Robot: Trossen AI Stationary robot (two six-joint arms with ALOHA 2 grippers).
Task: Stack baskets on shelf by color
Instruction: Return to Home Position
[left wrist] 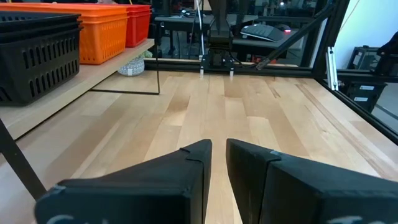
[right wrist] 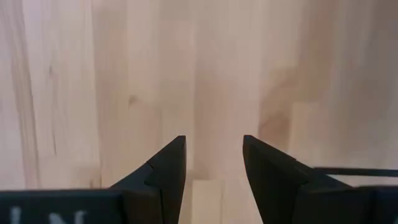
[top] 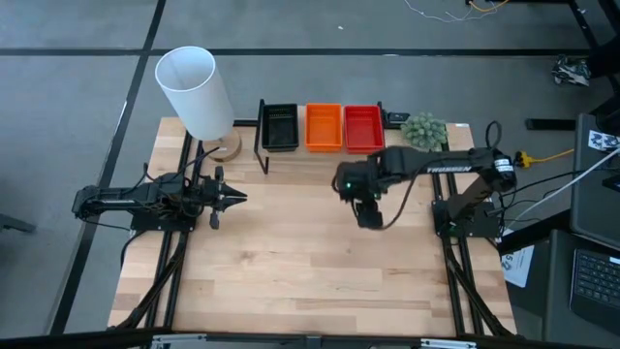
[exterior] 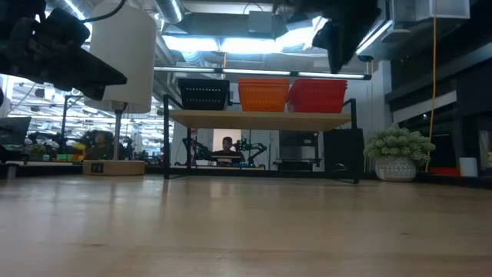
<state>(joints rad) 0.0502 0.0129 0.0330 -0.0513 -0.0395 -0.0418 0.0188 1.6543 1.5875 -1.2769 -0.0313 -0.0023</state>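
Table (top: 310, 276) is the big wood top. You have most of its middle and near part free, out to the near edge. Shelf (exterior: 261, 119) stands along the far edge, between a white lamp (top: 194, 87) near the far-left corner and a small plant (top: 424, 131) at far right. On the shelf top you see three stacks side by side, close together: black baskets (top: 280, 127) on the left, orange baskets (top: 324, 127) in the middle, red baskets (top: 363, 127) on the right. They fill the plank almost from end to end.

Left arm lies low by the left edge and points inward. The left gripper (top: 235, 197) is almost closed, w/ only a thin slit btw the fingers (left wrist: 186, 168), and nothing is in it. Right arm reaches in from the right side. The right gripper (top: 368, 215) hangs over bare wood in front of the red stack, well clear of the shelf legs. It points straight down, jaws apart w/ a clear gap, and it is empty.
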